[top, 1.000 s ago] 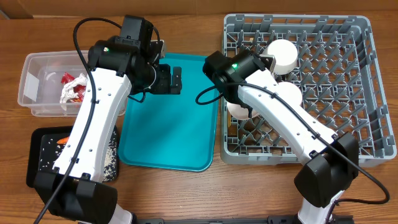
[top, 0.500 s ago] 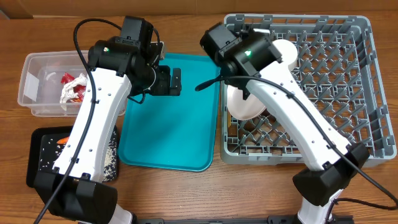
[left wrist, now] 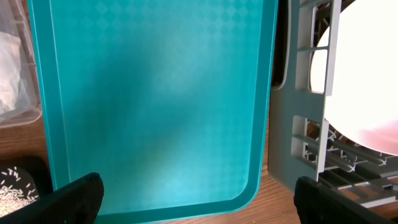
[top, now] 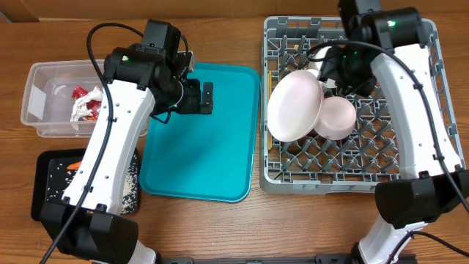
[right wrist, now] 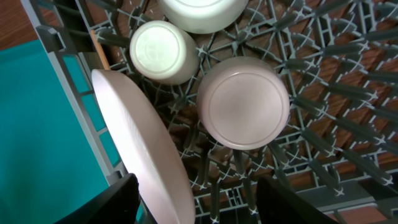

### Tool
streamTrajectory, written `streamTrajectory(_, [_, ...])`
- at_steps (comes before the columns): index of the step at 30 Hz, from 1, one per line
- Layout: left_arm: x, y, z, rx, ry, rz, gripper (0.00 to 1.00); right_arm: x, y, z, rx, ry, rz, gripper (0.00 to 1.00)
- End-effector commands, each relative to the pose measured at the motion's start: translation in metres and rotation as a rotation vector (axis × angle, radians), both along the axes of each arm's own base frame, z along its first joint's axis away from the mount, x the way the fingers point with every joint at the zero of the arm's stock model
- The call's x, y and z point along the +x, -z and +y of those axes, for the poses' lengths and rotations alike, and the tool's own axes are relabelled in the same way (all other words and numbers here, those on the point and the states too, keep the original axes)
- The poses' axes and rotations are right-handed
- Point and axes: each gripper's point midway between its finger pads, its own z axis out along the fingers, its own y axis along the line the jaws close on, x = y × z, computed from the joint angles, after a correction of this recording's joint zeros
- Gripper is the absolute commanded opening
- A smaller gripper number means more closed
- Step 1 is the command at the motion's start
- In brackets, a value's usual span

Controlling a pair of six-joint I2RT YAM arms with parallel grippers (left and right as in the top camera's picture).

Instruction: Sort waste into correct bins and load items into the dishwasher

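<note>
The large white plate (top: 294, 106) stands on edge, leaning, in the left part of the grey dish rack (top: 432, 147). An upturned bowl (top: 335, 117) sits beside it. In the right wrist view the plate (right wrist: 149, 155), bowl (right wrist: 244, 102), small cup (right wrist: 163, 51) and another white dish (right wrist: 202, 12) are all in the rack. My right gripper (top: 335, 73) (right wrist: 199, 211) is open and empty above them. My left gripper (top: 198, 97) (left wrist: 205, 211) is open and empty over the teal tray. The clear tub (top: 40, 81) holds the red wrapper (top: 88, 99) and a napkin (top: 79, 111). The black tray (top: 45, 192) holds the carrot (top: 73, 166) and crumbs (top: 130, 183).
The teal tray (top: 198, 154) (left wrist: 155, 93) lies bare between the bins and the rack. The rack's grey wall (left wrist: 292, 124) and the plate (left wrist: 367, 81) show at the right of the left wrist view. The tub's edge (left wrist: 9, 68) shows at its left.
My right arm has swung from the rack's left side to its back right, uncovering the large plate now leaning in the rack. My left arm has not moved.
</note>
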Motion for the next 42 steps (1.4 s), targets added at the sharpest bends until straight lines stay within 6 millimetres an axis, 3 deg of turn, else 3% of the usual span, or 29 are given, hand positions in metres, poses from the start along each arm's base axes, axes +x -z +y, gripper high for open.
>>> streamTrajectory(1, [0.0, 0.005, 0.001, 0.017, 0.02, 0.008, 1.0, -0.01, -0.006, 0.009, 0.076, -0.078, 0.0, 0.64])
streamTrajectory(6, [0.0, 0.005, 0.001, 0.017, 0.02, 0.007, 1.0, -0.016, 0.007, 0.026, 0.15, -0.187, 0.042, 0.64])
streamTrajectory(19, [-0.001, 0.005, 0.001, 0.016, 0.017, 0.01, 1.0, -0.021, 0.04, 0.026, 0.15, -0.186, 0.105, 0.63])
streamTrajectory(22, [-0.001, 0.005, 0.001, 0.016, 0.017, 0.01, 1.0, -0.021, 0.046, 0.026, 0.15, -0.185, 0.11, 0.55])
streamTrajectory(27, [0.0, 0.005, 0.001, 0.015, 0.013, 0.01, 1.0, -0.022, 0.048, 0.031, 0.176, -0.189, 0.117, 0.04])
streamTrajectory(31, [0.0, 0.005, 0.001, 0.014, 0.01, 0.009, 1.0, -0.017, 0.041, 0.031, 0.177, -0.191, 0.091, 0.04])
streamTrajectory(34, [0.001, 0.005, 0.001, 0.013, 0.01, 0.006, 1.0, -0.01, 0.024, 0.031, 0.152, -0.2, 0.037, 0.04])
streamTrajectory(42, [0.002, 0.004, 0.0, 0.01, 0.001, 0.003, 1.0, -0.016, 0.021, 0.04, -0.039, -0.266, 0.021, 0.04])
